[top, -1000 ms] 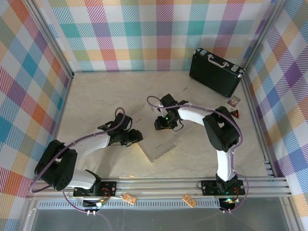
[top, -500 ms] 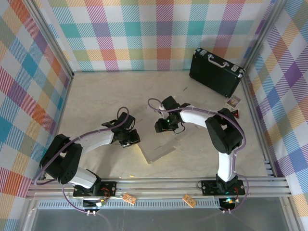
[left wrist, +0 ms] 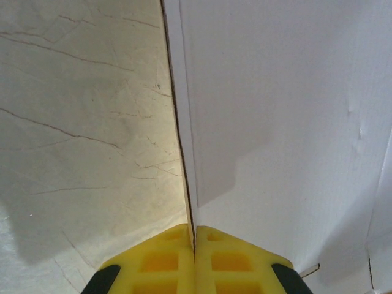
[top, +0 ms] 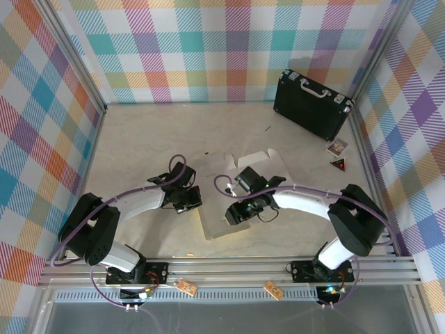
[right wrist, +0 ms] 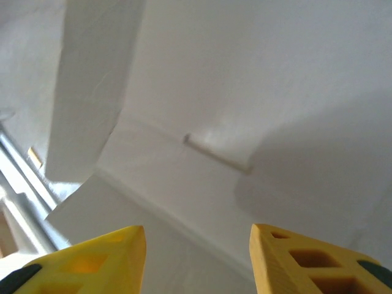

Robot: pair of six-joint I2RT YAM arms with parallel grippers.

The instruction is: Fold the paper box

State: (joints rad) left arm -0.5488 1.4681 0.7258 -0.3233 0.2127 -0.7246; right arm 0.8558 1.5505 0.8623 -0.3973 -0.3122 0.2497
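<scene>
Near the middle of the table we see the paper box opened out flat, white side up, lying between our two arms.

Our left gripper sits at the sheet's left edge. In the left wrist view its two yellow fingers are pressed together, and the thin brown-rimmed edge of the cardboard runs straight into the seam between them. We read these jaws as pinched tight on that edge of the paper box. Left of the edge lies bare table with fine crack-like lines. Right of it the white panel spreads away, with a cut line near the lower right corner of that view.

Our right gripper hangs over the white face of the sheet, further to the right. Its jaws stand moderately parted, with white cardboard showing across the gap, and they clasp nothing. We cannot tell whether the tips touch the surface. Beyond them we make out a fold crease, a short slot and a long white flap at the left.

From above, a black briefcase stands by the far right corner, well apart from the paper box.
</scene>
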